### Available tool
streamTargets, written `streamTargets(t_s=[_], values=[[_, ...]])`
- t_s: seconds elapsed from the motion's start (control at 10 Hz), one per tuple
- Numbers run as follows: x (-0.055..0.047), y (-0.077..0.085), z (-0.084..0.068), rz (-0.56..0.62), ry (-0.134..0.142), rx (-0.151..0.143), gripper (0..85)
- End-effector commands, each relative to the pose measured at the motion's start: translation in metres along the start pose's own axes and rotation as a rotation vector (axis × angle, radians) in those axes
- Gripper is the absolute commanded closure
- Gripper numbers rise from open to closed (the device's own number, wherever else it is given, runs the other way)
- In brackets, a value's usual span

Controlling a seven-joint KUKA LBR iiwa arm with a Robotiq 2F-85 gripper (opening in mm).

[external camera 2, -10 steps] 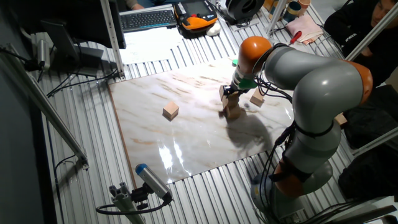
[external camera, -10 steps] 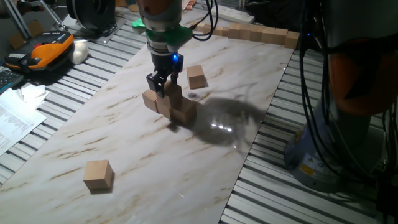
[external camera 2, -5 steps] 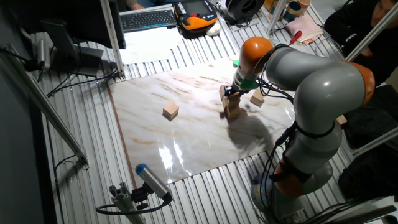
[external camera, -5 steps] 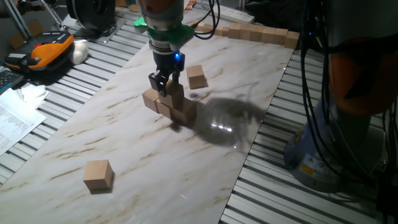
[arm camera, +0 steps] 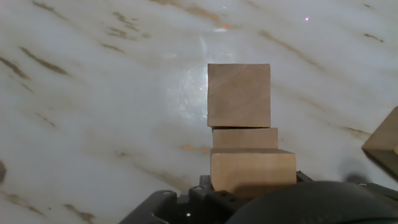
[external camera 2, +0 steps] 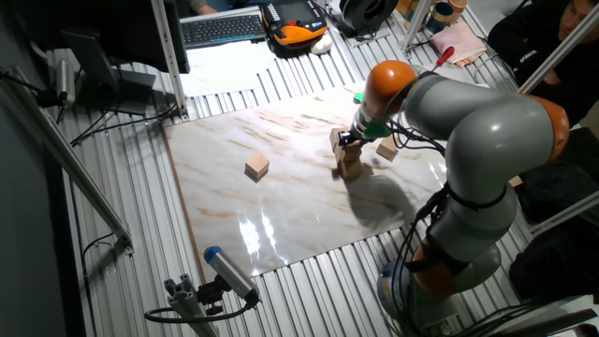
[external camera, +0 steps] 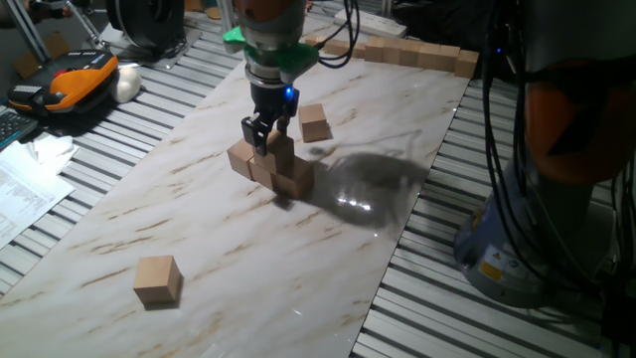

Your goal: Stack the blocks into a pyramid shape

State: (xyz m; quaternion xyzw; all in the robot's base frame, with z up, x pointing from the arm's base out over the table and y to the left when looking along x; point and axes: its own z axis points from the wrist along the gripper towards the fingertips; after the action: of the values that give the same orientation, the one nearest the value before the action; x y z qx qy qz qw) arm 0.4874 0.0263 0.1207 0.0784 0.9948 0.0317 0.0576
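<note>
Marble-look board (external camera: 199, 214) on ribbed metal bench (external camera: 477, 318) — glare patch, keyboard (external camera 2: 220, 28) at back.

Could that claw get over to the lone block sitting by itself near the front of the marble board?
Probably yes. The lone block sits in the open on the marble board, with nothing standing between it and the gripper, which hovers over the half-built stack. Whether the arm stretches that far can't be told for sure.
</note>
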Motion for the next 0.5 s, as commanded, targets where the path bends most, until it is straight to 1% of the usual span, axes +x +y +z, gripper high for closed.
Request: streamTargets(t_s=[0.0,0.1,0.2,0.4], values=[[0.0007,-0.0005,0.0001,-0.001,-0.002,0.008,85.0],[0.0011,-0.001,-0.0006,-0.001,0.001,0.017,68.0],[0.0016,-0.0018,-0.0014,-0.004,0.004,0.023,68.0],[0.0034,-0.0041,0.0006,-0.005,0.001,0.024,68.0]])
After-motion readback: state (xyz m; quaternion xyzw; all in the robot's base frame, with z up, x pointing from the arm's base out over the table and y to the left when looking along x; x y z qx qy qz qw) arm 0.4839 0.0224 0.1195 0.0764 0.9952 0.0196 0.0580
